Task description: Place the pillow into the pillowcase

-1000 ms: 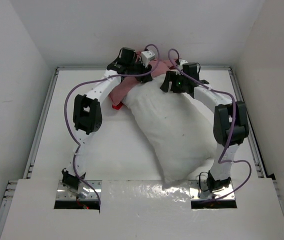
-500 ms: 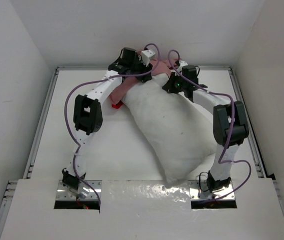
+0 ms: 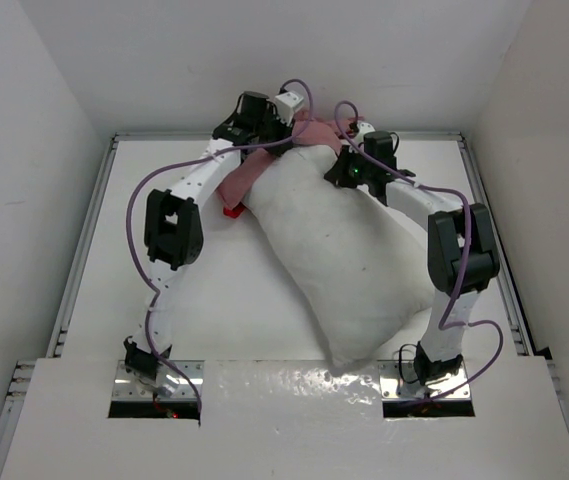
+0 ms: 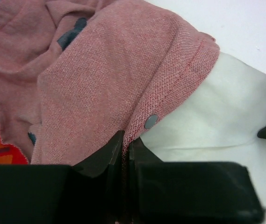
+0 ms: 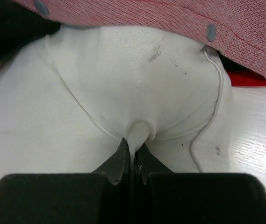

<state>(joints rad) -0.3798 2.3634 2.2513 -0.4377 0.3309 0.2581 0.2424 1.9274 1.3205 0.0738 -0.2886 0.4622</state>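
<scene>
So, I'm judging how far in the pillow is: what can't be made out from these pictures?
- Top view: how deep the pillow sits in the pillowcase; the arms cover the opening.
- Left wrist view: the pillowcase's print; only blue and orange scraps show, cut off at the left edge.
- Right wrist view: most of the pillow, cut off by the frame edges.

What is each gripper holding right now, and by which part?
Left gripper: the pillowcase, pinched at its hemmed edge beside a snap. Right gripper: the pillow, pinched by a small fold of its white fabric.
</scene>
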